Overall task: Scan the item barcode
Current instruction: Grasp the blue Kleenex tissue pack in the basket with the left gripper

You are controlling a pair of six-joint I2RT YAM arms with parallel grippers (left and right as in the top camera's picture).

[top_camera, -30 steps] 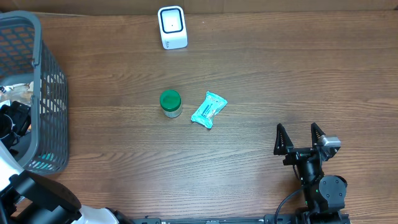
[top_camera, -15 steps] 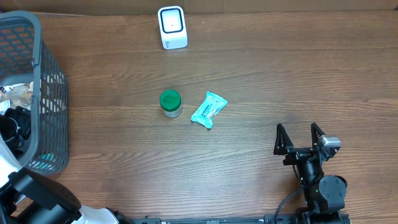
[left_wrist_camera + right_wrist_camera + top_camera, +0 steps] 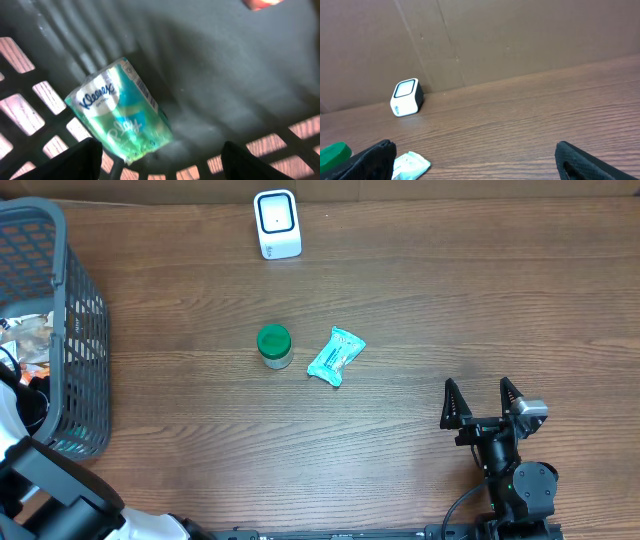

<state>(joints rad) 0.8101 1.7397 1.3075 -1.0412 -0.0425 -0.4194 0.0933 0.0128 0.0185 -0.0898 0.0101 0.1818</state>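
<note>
Kleenex pack (image 3: 120,112) lay on basket (image 3: 85,330) floor, ungripped; left gripper (image 3: 160,149) jaws wide apart near it, empty; right gripper (image 3: 485,402) fully open, empty; scanner (image 3: 277,224) well apart; pick and scan both pending

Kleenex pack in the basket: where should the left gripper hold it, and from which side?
Probably across its narrow width, on both long edges of the Kleenex pack, coming from above. It lies flat and slanted on the basket floor near the lattice wall, so a sideways approach looks blocked; the left gripper should turn to match the slant.
</note>
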